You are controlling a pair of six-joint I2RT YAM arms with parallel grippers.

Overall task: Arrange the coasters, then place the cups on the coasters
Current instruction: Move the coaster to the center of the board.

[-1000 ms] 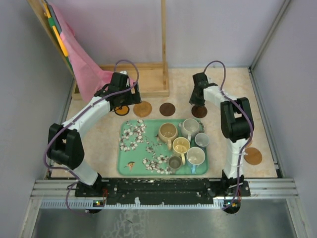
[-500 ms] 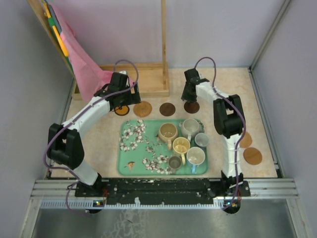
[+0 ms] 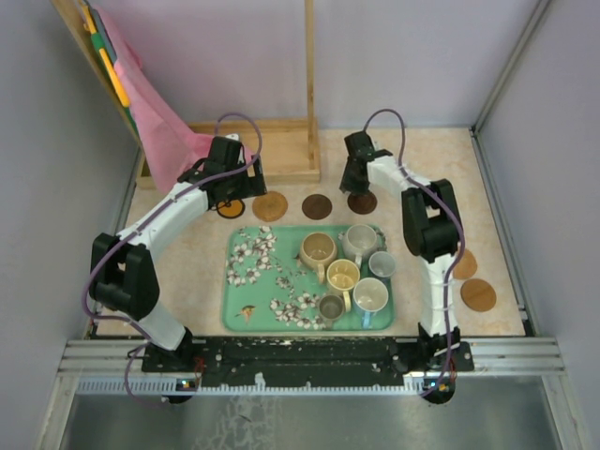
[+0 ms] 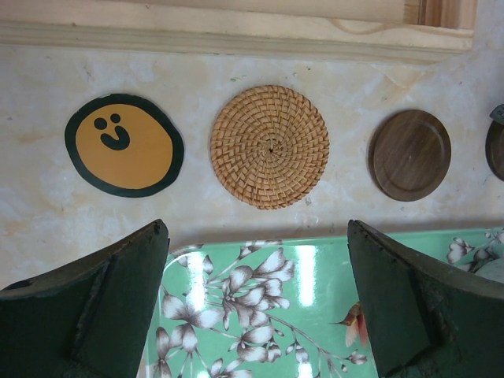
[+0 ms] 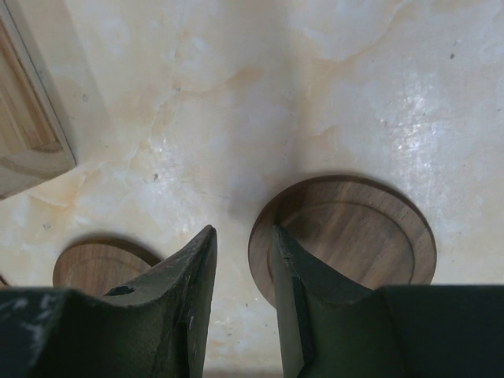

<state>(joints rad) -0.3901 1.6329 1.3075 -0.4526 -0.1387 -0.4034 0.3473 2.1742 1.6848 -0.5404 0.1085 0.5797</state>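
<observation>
The green floral tray (image 3: 255, 300) holds all six cups: tan (image 3: 318, 249), grey (image 3: 359, 239), pale blue (image 3: 382, 264), yellow (image 3: 342, 275), white (image 3: 370, 295) and a small dark one (image 3: 330, 307). None of them sits on a coaster. Behind the tray, a smiley coaster (image 4: 124, 145), a woven coaster (image 4: 269, 146) and a second dark brown coaster (image 4: 409, 154) lie in a row on the desk (image 3: 187, 262). The left gripper (image 4: 256, 228) hangs above them, jaws wide and empty. The right gripper (image 5: 243, 232) has narrow jaws part shut, with one fingertip on the rim of a dark brown coaster (image 5: 354, 236) that lies flat on the desk. Two orange-tan coasters (image 3: 478, 294) lie right of the tray.
</observation>
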